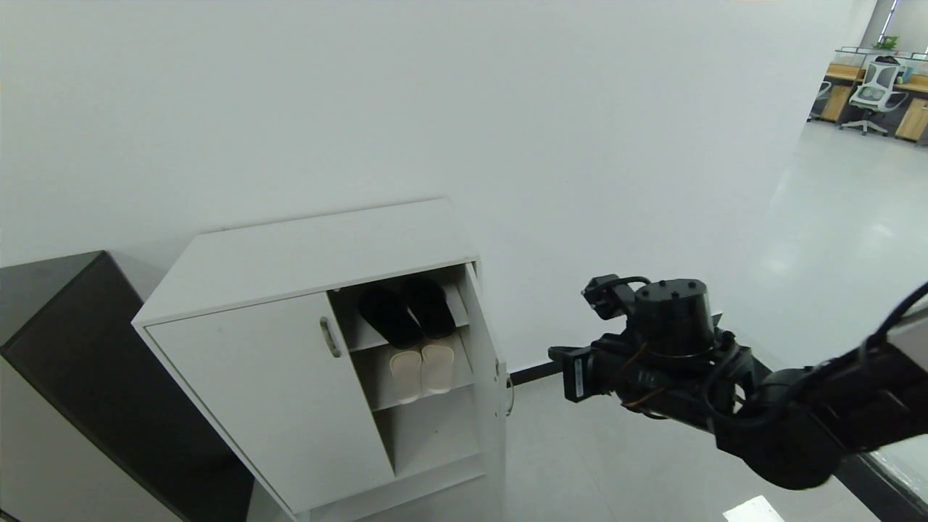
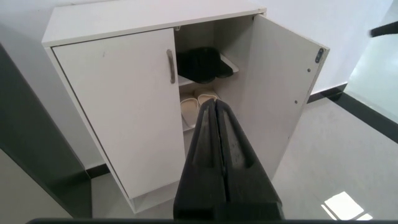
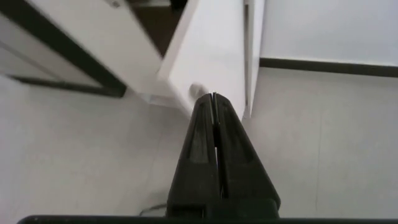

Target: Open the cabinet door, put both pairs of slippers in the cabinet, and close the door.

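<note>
Black slippers [image 1: 406, 308] and cream slippers [image 1: 423, 370] shelved in white cabinet [image 1: 319, 250], right door [image 1: 489, 377] open.
Nearest, right gripper [image 3: 214, 101]: slim black wedge fingers pressed flat together, holding nothing, tip near the right door's smooth white panel. The left gripper [image 2: 215, 107] is likewise closed and empty, facing the matte, boxy cabinet. Left wrist view shows the open door's inner face; head view sees it edge-on. Left door [image 1: 275, 391] shut, metal bar handle [image 1: 330, 337]. Black pair on top shelf, cream pair on middle shelf.
</note>
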